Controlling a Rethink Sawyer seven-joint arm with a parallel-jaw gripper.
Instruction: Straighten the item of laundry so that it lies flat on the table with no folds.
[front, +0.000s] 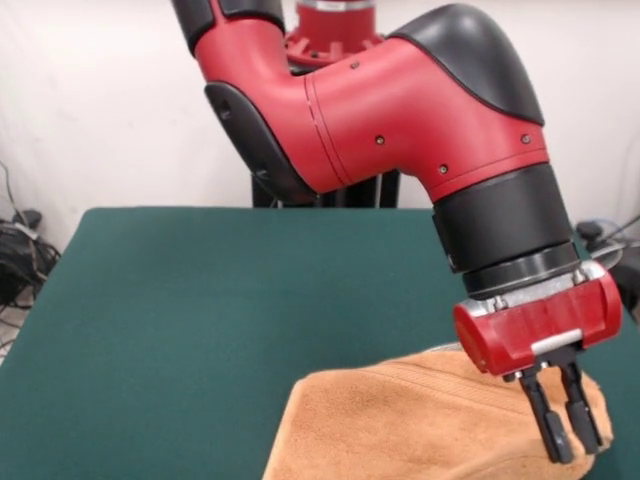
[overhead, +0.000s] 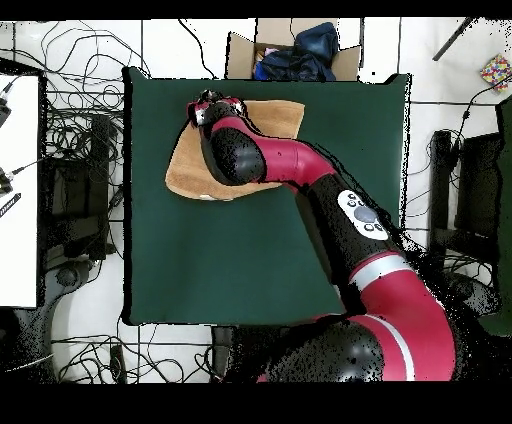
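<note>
Towel (front: 420, 425) orange-tan terry, humped on green felt table (front: 200, 320); gripper (front: 567, 425) fingers narrowly parted.

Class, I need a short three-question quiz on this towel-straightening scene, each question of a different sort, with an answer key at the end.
1. True or false: the towel already lies fully flat on the table.
2. Multiple choice: in the front view, where is the gripper? A) drawn back, well clear of the towel; B) over the towel's right end, fingers pointing down; C) resting on bare felt at the table's left.
3. Fill in: in the overhead view, the towel lies near the table's ____ edge, away from the robot's base.

Key:
1. False: it is humped, with a fold across the top.
2. B.
3. Top.
</note>
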